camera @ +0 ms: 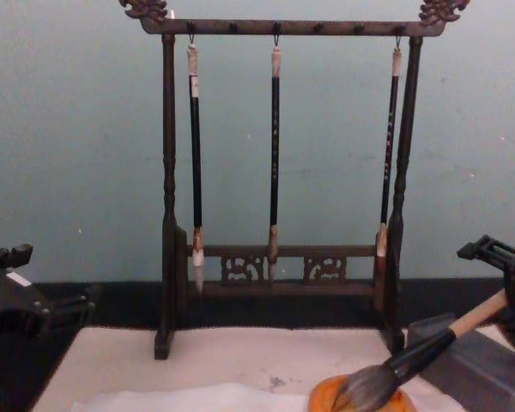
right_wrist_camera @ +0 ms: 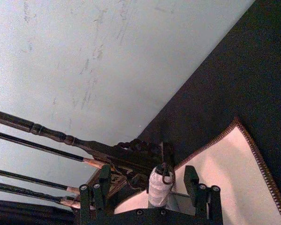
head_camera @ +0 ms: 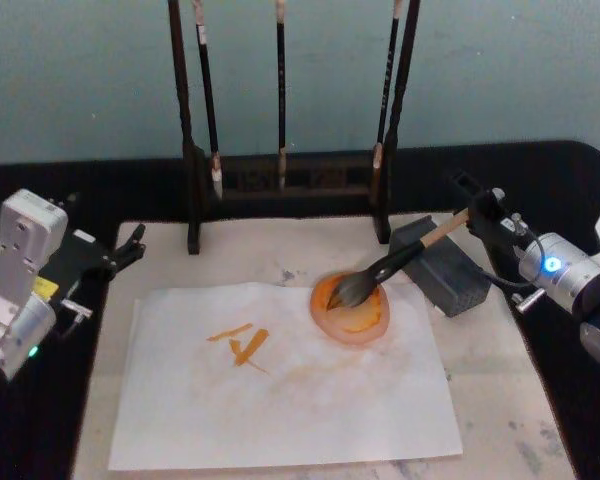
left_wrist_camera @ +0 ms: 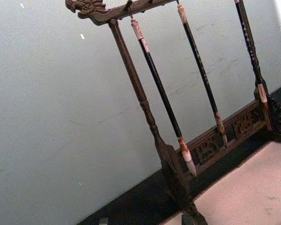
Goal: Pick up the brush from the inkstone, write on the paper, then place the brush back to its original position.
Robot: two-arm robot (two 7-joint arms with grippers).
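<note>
You are looking, as I judge it, at the opening step. The paper (head_camera: 280, 400) is carrying orange strokes (head_camera: 242, 345) and the brush (head_camera: 405, 258) is lying propped at its resting place, so the job now is taking hold cleanly. The right gripper (right_wrist_camera: 147, 180) is sitting at the looped end of the handle with its jaws apart. One is standing on each side of the wood, a little gap is showing on both sides, and nothing is clamped. Ahead of the jaws the handle is sloping down across the grey inkstone (head_camera: 450, 285). Farther ahead the tuft is resting in the orange dish (head_camera: 365, 325) at the paper's edge. When you are taking hold, be staying at the handle and closing the jaws on it. Be lifting only once the fingertips are closed on the handle. The brush is leaning on the inkstone and the dish, so a sideways nudge is likely to roll it, and a wet tuft swinging out of the dish would be smearing the sheet. The left gripper (head_camera: 128, 245) is parked well off to the other side, beside the mat (head_camera: 510, 400), and is needing nothing from you.
</note>
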